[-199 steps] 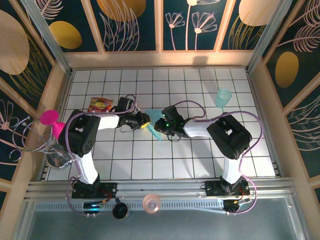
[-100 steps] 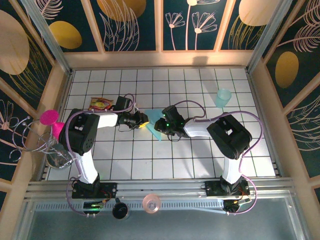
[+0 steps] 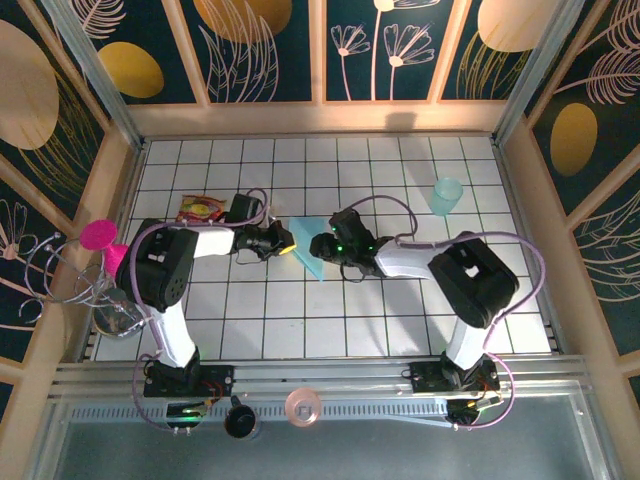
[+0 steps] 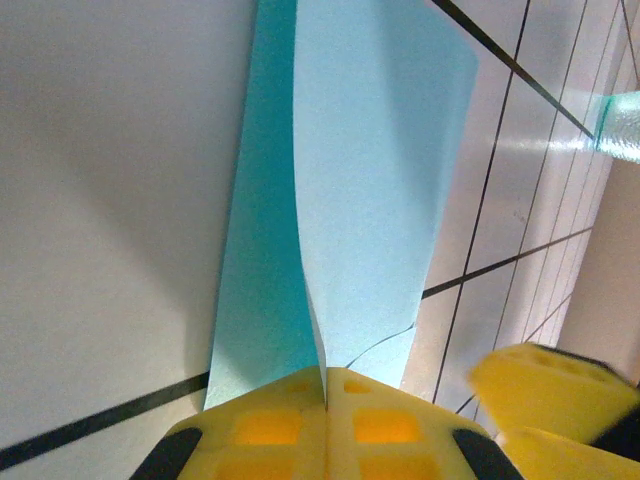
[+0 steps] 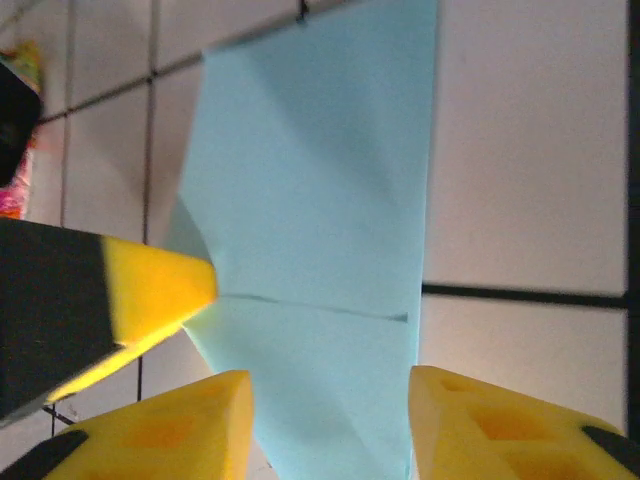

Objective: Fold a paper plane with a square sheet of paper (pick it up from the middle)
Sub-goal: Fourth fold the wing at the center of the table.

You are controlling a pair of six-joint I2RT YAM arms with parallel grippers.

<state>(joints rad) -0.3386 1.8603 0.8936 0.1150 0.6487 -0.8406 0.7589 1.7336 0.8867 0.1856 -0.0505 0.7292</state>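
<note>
white tiled table (image 3: pixel 400 320), centre: your left gripper (image 4: pixel 326 382) clamps the blue sheet of paper (image 4: pixel 370 180).
its long axis runs near-to-far between the arms; your right gripper (image 5: pixel 330 420), released, straddles the opposite edge.

Folded light-blue paper (image 5: pixel 320 200) lies over white tiles, with the right gripper (image 5: pixel 330 388) straddling its lower end.

The paper runs from the top centre of the frame down to the bottom centre, a thin crease crossing it just below the middle. The right gripper's two yellow pads (image 5: pixel 165 435) sit at lower left and lower right, jaws apart, the paper between them. From the left edge, the blurred black-and-yellow tip of the left gripper (image 5: pixel 195 285) meets the paper's left edge at the crease. Dark grout lines cross the tiles.
</note>
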